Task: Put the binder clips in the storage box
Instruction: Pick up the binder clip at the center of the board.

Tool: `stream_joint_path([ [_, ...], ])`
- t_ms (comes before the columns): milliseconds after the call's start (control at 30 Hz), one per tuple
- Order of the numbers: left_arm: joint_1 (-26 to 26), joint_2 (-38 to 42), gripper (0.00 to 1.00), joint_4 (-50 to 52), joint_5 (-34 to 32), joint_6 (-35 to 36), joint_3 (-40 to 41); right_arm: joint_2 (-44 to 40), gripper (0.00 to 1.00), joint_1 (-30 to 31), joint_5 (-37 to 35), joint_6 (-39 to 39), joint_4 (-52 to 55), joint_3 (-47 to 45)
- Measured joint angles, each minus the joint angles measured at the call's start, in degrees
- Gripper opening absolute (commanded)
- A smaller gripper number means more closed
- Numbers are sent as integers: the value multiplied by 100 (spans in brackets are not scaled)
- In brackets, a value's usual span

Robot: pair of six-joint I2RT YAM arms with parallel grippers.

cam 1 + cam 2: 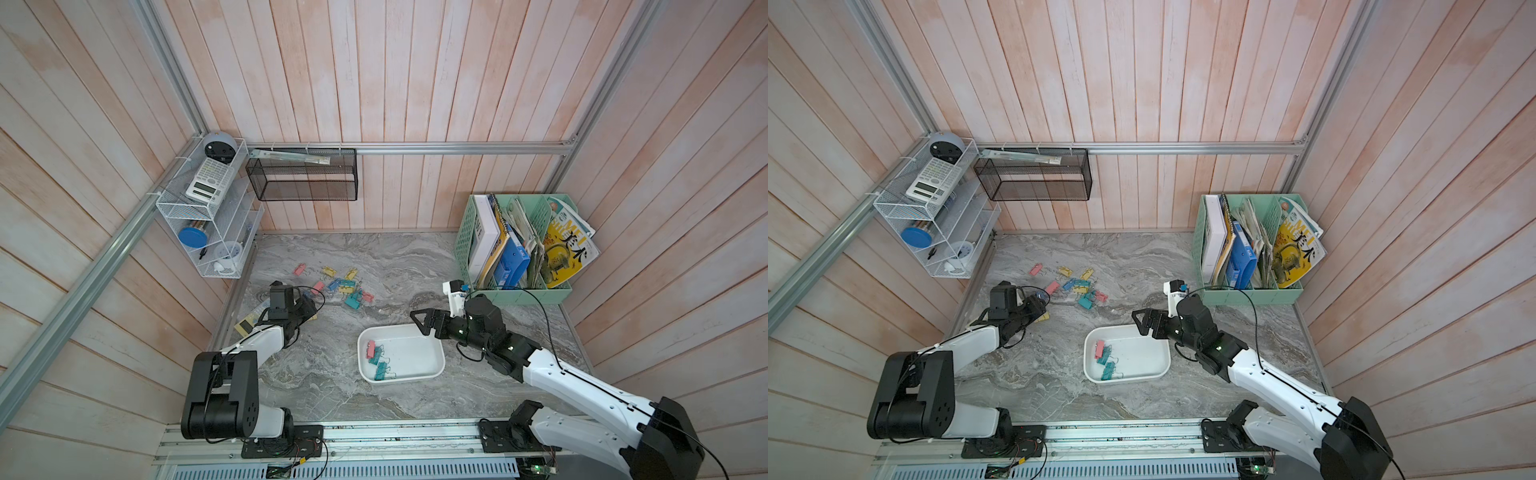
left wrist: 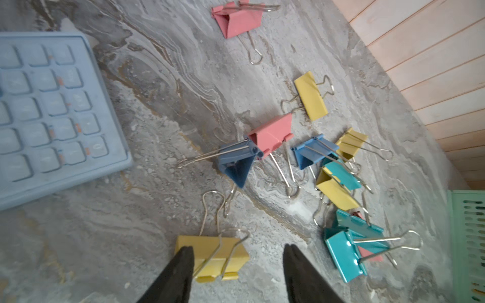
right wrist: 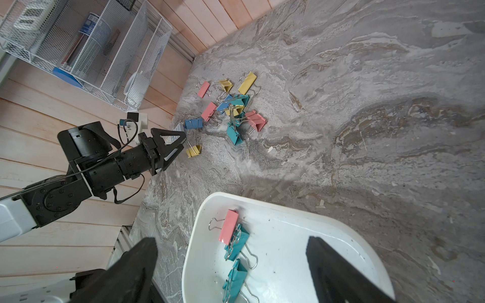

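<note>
The storage box (image 1: 415, 353) sits near the middle of the surface (image 1: 395, 257). I count three of the binder clips (image 1: 376, 359) in it, one pink clip (image 3: 228, 229) and two teal clips (image 3: 235, 279), bunched against its 9 o'clock wall in both top views. The loose clips (image 1: 345, 286) lie at about 11 o'clock from the box, well apart from it. They have pink, yellow, blue and teal bodies with thin silver wire handles, and several overlap, so I cannot count them exactly.

One yellow clip (image 2: 212, 258) lies apart from the heap, at my left hand (image 2: 237, 251). That hand's fingers stand apart and grip nothing. One fingertip covers a corner of the clip, but I cannot tell whether it touches.

My right hand (image 1: 420, 322) hangs wide open and empty over the box's 1 o'clock corner. Further out that way, the mint file basket (image 1: 519, 295) holds books, a blue folder and magazines.

The blue calculator (image 2: 52, 118) is cut off in the left wrist view and mostly hidden under the left arm from above.
</note>
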State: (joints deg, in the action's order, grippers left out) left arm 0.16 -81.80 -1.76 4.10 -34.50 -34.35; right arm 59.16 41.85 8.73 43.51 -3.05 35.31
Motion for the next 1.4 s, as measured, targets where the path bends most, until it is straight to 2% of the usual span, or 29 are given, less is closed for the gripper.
stream_joint_path([
  [167, -487, -57, 50, 684, -817, 203, -299, 37, 96, 0, 22, 7, -7, 0],
  [233, -852, -264, 47, 1182, -1456, 234, -789, 92, 95, 0, 39, 37, -26, 0],
  [433, -1593, -1047, 50, 2490, -3362, 105, -2199, 153, 96, 0, 81, 107, -46, 0],
  [600, -1810, -1620, 49, 3261, -4227, -31, -2715, 153, 95, 0, 107, 109, -44, 0],
  [900, -1825, -2280, 36, 3744, -4354, -372, -3029, 116, 96, 0, 122, 107, -39, 0],
  [1100, -1823, -2291, 19, 3860, -4356, -498, -3032, 98, 96, 0, 125, 107, -22, 0],
  [1200, -1823, -2288, 15, 3897, -4358, -522, -3032, 94, 96, 0, 127, 105, -20, 0],
  [1367, -1825, -2267, 0, 3956, -4343, -494, -3032, 94, 96, 0, 142, 103, 2, 0],
  [1400, -1825, -2229, 0, 3974, -4339, -474, -3029, 94, 96, 0, 144, 103, 4, 0],
])
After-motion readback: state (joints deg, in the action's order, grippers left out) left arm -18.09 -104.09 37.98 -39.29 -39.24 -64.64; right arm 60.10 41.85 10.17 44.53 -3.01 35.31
